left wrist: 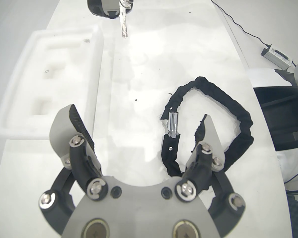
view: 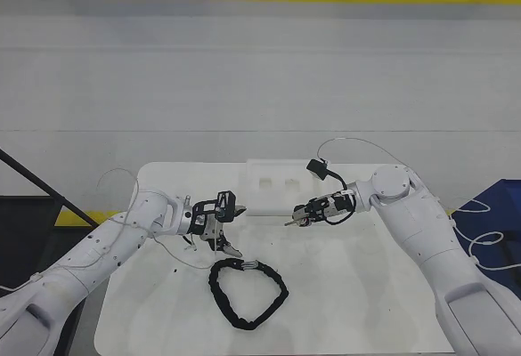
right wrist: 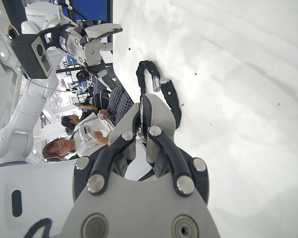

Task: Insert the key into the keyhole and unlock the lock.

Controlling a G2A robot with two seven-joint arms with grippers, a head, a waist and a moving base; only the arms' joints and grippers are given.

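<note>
white foam tray (view: 278,201) on white table (view: 367,289)

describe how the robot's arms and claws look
The left arm and right arm are smooth white shells with thin white cables and black wrist cameras. The left claw and right claw have grey plates, black links, silver bolts and grey fingers with black ribbed pads.

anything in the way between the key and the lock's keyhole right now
Nothing visible. The key, shut in the right gripper, hangs above bare table, and the stretch from its tip to the lock's silver cylinder is open. The left gripper hovers open near the cylinder, not across its keyhole end.
</note>
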